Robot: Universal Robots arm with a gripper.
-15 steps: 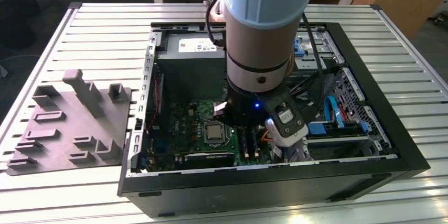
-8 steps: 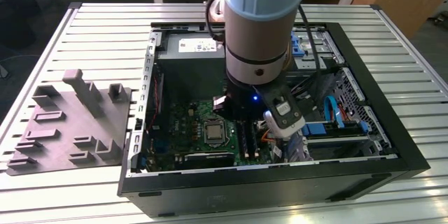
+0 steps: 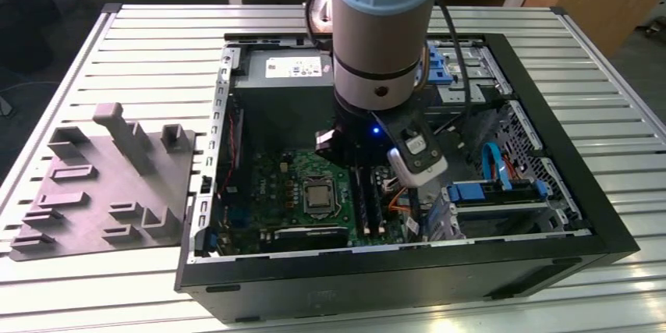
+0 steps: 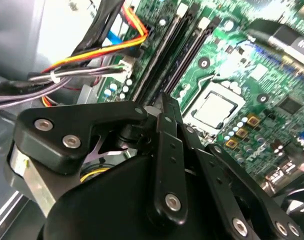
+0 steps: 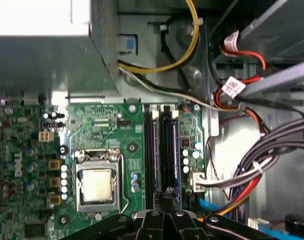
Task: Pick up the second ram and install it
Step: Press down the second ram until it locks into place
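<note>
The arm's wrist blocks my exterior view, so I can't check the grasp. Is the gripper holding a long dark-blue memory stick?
Observer: In the second wrist view the black gripper has its fingertips pressed together, and nothing shows between them.
Operator: Where are the tips, then?
Observer: In the first wrist view they sit at one end of the two long black memory slots on the green motherboard. They line up with the slot farther from the square silver processor.
</note>
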